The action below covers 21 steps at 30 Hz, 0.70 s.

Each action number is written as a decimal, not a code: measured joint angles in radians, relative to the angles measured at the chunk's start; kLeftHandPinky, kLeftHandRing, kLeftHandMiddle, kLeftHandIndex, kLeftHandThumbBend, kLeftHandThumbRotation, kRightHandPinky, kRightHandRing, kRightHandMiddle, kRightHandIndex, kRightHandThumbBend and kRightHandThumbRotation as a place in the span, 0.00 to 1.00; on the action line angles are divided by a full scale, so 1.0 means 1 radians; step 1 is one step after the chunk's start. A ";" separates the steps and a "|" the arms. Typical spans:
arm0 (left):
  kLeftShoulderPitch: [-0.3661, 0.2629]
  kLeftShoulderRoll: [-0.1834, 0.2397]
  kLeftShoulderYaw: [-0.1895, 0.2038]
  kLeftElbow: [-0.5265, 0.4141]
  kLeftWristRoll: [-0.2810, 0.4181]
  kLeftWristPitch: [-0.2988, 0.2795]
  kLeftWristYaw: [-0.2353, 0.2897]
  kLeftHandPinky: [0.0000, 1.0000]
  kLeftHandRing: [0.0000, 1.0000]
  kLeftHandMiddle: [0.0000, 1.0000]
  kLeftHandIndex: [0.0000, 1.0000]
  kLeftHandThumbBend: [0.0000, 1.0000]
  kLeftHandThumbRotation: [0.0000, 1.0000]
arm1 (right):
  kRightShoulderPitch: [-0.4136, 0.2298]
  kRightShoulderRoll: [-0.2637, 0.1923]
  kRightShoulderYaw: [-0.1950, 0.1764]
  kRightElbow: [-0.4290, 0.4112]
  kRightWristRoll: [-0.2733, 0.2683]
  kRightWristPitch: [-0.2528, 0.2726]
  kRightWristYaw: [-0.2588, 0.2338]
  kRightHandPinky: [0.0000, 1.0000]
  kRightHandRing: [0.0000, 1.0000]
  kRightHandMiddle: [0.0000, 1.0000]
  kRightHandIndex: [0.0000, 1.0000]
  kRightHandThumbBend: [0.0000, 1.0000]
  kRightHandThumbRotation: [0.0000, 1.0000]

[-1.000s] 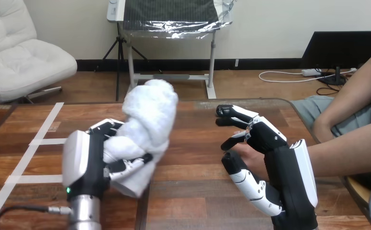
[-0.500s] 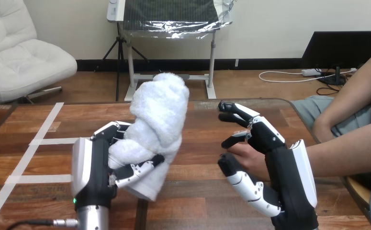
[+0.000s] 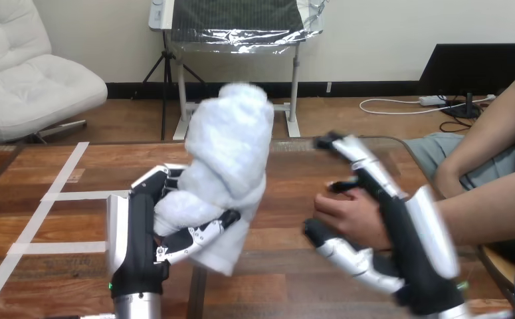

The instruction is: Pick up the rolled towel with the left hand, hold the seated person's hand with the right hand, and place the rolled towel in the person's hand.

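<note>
1. Brown wooden table (image 3: 288, 173): bears none of the task's things but the person's hand now. The towel is up off the planks, over the half by the near edge.
2. Rolled white terry towel (image 3: 231, 153): the task's thing. It stands approx. upright in the left hand, over the table's middle, a bit left of centre. Its lower end hangs free under the grip, clear of the wood. Held upright prob. b/c that leaves a long free end to offer.
3. Right hand, black w/ white shells (image 3: 407, 232): over the table's right part, by the right edge. Its thumb (image 3: 351, 258) & fingers are open in the air above the person's hand, not touching it. That makes no pinch; the hand holds nothing.
4. Left hand, same make (image 3: 138, 232): fingers curled round the towel's lower half, thumb across its front, a firm wrap. The palm faces the right edge, so the roll is turned toward the receiver.
5. Person's bare hand (image 3: 344, 212): comes in from the right edge, fingers loosely curled, on the table, below the right hand. It's apart from the towel, so the hand-over isn't yet done.
6. White tape strips (image 3: 62, 196): flat by the left edge, no part in this.
</note>
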 measured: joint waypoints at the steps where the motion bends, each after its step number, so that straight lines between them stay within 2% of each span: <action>1: 0.004 -0.006 0.003 -0.010 -0.003 -0.005 -0.001 0.40 0.40 0.44 0.51 0.64 0.00 | 0.000 -0.009 -0.010 -0.012 -0.001 0.013 0.000 0.98 1.00 1.00 0.94 0.73 0.67; 8: 0.027 -0.038 0.023 -0.067 -0.004 -0.027 -0.002 0.39 0.39 0.44 0.51 0.64 0.00 | -0.001 -0.071 -0.077 -0.094 -0.027 0.092 0.001 1.00 1.00 1.00 0.99 0.74 0.66; 15: 0.051 -0.062 0.034 -0.109 0.005 -0.032 -0.005 0.39 0.39 0.44 0.51 0.64 0.00 | 0.000 -0.142 -0.138 -0.176 -0.120 0.181 0.008 1.00 1.00 1.00 1.00 0.68 0.65; 21: 0.083 -0.084 0.039 -0.140 0.020 -0.033 -0.011 0.39 0.39 0.44 0.51 0.64 0.00 | -0.001 -0.197 -0.166 -0.219 -0.169 0.248 0.026 1.00 1.00 1.00 1.00 0.69 0.63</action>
